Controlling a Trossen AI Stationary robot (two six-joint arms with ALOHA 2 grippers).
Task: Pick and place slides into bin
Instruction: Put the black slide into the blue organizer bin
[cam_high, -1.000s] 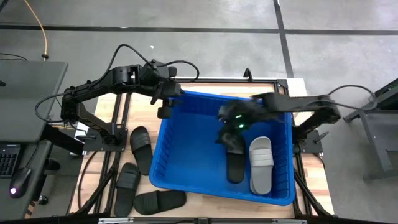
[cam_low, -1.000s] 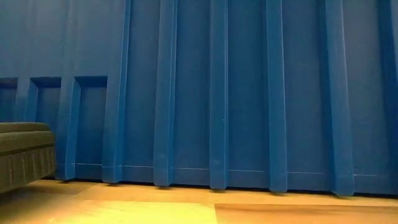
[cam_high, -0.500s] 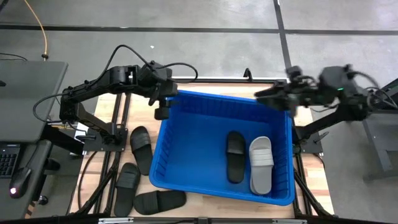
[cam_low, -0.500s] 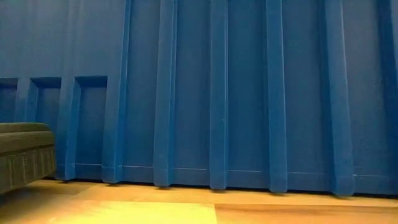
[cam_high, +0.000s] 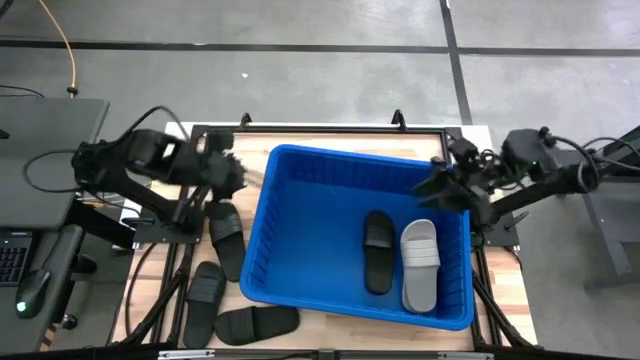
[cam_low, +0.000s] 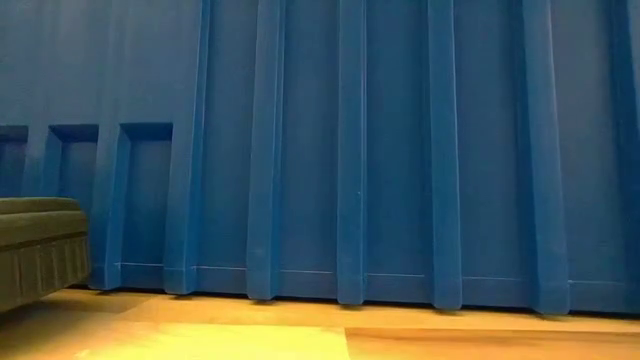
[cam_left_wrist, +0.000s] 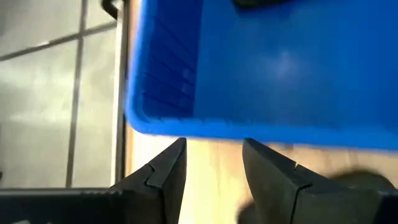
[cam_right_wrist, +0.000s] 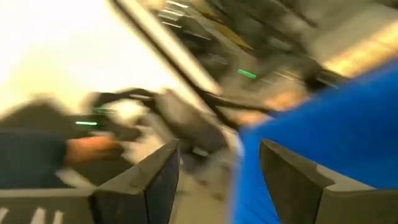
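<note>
Slides (cam_high: 400, 258) lie in the bin (cam_high: 300, 180) from above; wrist views show both grippers (cam_left_wrist: 213, 168) (cam_right_wrist: 217, 168) parted, empty.

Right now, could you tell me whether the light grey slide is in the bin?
In: light grey slide lies on the bin floor beside a black slide.
</note>
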